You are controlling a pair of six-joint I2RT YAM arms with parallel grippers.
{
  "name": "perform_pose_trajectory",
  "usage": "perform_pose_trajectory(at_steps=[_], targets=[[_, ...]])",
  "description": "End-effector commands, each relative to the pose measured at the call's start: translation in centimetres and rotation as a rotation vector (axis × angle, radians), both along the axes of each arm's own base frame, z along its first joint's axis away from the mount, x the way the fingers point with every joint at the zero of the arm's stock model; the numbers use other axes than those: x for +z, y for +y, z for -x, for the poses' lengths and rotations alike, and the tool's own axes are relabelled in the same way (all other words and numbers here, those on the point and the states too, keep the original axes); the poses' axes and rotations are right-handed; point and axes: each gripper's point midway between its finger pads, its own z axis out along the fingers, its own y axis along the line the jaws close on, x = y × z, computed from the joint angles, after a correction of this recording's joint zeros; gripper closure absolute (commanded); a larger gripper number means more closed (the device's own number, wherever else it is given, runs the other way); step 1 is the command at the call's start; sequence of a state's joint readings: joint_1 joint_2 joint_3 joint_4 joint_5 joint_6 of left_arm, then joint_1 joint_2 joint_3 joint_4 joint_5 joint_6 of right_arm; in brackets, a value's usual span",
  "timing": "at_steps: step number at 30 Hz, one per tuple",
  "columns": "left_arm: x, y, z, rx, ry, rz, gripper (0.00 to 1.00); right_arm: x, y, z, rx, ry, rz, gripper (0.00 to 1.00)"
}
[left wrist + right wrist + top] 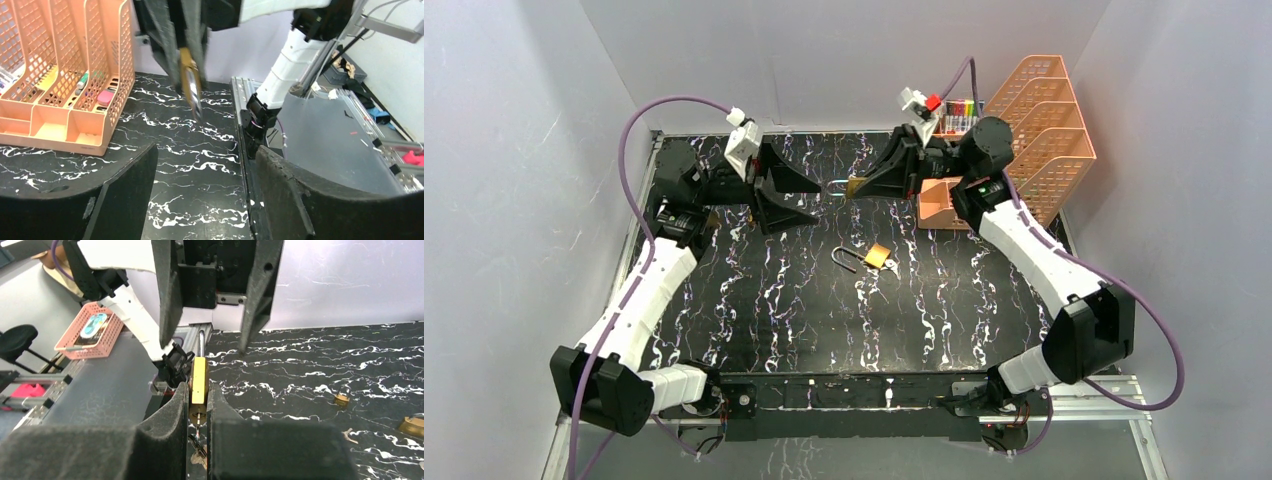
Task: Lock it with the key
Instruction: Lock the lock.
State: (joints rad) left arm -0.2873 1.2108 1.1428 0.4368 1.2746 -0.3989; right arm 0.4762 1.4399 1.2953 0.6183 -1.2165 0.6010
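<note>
table [754, 300], just left of middle: left hand [816, 202] open, fingers wide apart, holding nothing, raised above the surface and pointing right. just beside it, right hand [856, 188] closed on 1 brass padlock [198, 377], gripped by the body, shackle toward the left hand, clear of the table. key [198, 419] projects from the lock's underside. mid-table, second padlock [876, 256] lies flat, well apart from both hands. far right: orange desk organizer [1044, 140].

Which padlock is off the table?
The padlock clamped in the right jaws, raised; the loose padlock lies on the table.
</note>
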Motion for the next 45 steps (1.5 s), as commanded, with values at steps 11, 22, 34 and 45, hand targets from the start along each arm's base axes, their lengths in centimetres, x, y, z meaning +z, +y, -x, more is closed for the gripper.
perform_pose_trajectory(at_steps=[11, 22, 34, 45], targets=[[1.2, 0.3, 5.1, -0.240, -0.124, -0.003, 0.44, 1.6, -1.5, 2.5, 0.227, -0.141, 0.047, 1.00], [2.0, -1.4, 3.5, -0.234, -0.119, 0.027, 0.63, 1.2, -0.7, 2.5, 0.251, -0.134, 0.046, 1.00], [2.1, -1.9, 4.3, -0.286, -0.141, 0.020, 0.76, 1.2, -0.4, 2.1, 0.250, -0.130, 0.043, 1.00], [1.6, -2.2, 3.7, -0.275, -0.098, 0.021, 0.51, 1.2, -0.4, 2.3, 0.258, -0.133, 0.050, 1.00]])
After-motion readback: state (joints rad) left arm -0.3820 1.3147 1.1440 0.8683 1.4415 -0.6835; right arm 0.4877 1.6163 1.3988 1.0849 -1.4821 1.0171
